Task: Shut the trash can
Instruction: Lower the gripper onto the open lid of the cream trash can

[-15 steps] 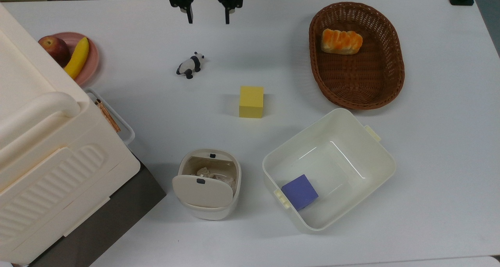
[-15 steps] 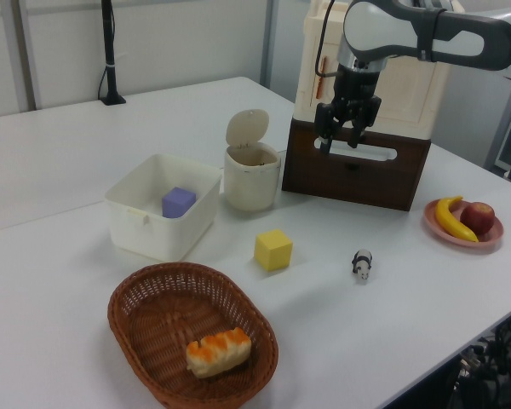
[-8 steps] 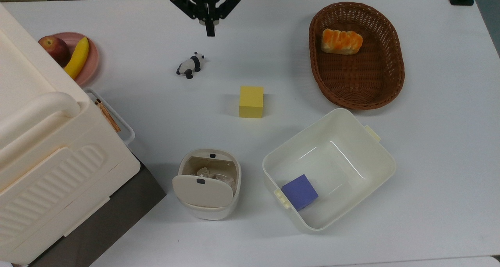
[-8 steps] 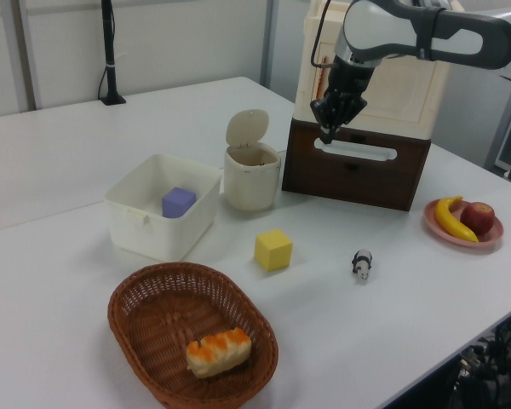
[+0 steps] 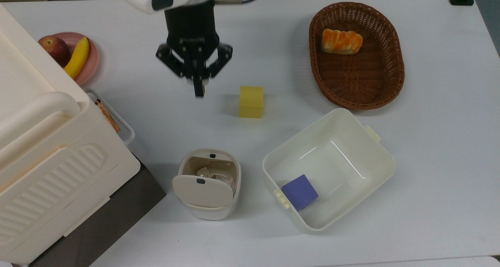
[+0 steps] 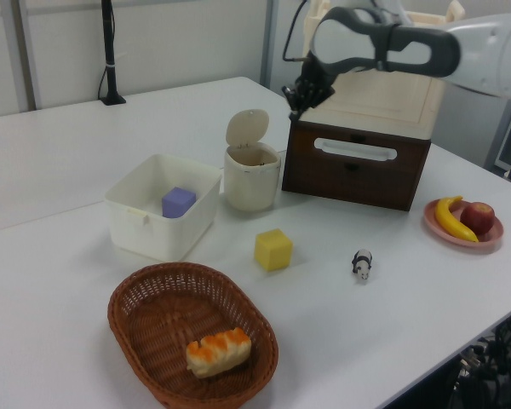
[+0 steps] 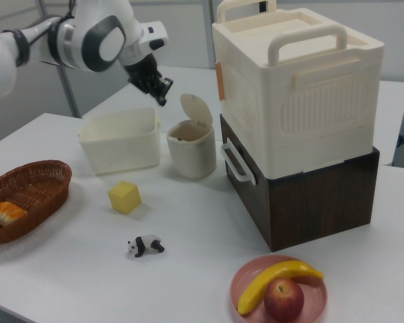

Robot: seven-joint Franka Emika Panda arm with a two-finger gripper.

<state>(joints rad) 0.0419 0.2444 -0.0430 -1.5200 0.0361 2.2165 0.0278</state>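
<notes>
The trash can (image 5: 207,185) stands on the table (image 5: 429,142) with its lid (image 6: 246,126) tipped up, between the white tub (image 5: 330,169) and the big box (image 5: 47,149). The claw (image 5: 199,92) hangs in the air above the table, fingers pressed together, holding nothing, near the yellow block (image 5: 251,101).

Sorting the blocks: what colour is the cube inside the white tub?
Purple; the cube in the tub shows best in the top view.
</notes>
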